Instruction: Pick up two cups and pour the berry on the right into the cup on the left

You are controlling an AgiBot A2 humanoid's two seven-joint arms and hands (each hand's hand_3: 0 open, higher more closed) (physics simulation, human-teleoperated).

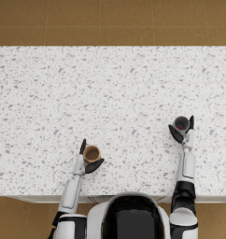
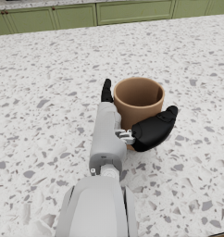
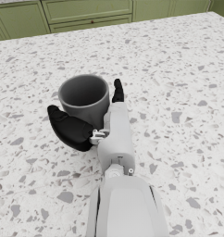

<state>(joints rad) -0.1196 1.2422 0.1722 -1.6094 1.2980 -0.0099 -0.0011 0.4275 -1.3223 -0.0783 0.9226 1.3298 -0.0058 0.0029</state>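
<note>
A brown cup stands upright on the white speckled counter at the front left, and I see nothing inside it. My left hand lies around it, its fingers spread on either side of the wall and not closed. A grey cup stands upright at the right. A small dark red berry shows inside it in the head view. My right hand flanks this cup the same way, with the thumb and fingers apart.
The counter's front edge runs just ahead of my body. Brown floor lies beyond its far edge. Green cabinets stand behind the counter in the wrist views.
</note>
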